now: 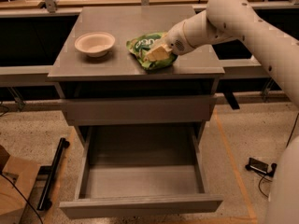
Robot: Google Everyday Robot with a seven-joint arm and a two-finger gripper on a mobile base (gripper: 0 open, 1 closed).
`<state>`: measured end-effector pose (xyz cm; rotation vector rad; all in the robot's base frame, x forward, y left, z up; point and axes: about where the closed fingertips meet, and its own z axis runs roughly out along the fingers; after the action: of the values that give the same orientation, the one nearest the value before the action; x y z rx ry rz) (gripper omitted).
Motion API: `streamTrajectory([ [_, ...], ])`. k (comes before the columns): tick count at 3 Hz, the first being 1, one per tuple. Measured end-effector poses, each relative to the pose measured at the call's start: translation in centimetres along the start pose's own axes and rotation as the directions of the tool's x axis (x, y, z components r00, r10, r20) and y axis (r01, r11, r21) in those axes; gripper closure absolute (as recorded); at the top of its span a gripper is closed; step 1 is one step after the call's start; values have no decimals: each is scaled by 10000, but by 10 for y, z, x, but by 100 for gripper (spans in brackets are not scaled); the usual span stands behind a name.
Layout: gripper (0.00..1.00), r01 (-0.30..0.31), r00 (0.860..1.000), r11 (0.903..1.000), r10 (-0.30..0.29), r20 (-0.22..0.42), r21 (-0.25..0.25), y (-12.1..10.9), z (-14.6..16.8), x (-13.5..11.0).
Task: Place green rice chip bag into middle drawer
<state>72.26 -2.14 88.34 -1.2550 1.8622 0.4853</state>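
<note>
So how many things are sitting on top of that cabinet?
2: a cream bowl at the left, and a green rice chip bag right of it, with the end effector on the bag. None seems hidden.

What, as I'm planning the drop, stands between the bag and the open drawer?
Nothing visible does. The gripper is on the bag near the front edge of the top; the bowl sits apart to the left. The drawer below shows only its bare bottom. The bag need only clear that edge and the shut front.
</note>
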Motion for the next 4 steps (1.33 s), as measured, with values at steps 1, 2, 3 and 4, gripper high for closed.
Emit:
streamTrajectory([
  [1, 100, 1232, 9909, 9915, -1206, 601, -409, 25, -50, -39],
  [2, 100, 2865, 9559, 9507, -2752, 1029, -1190, 72, -120, -70],
  [3, 100, 3873, 9203, 8983, -3632, 1452, -2077, 128, -177, -82],
  [4, 100, 4426, 8967, 8457, -4195, 1413, -2980, 184, -193, -77],
])
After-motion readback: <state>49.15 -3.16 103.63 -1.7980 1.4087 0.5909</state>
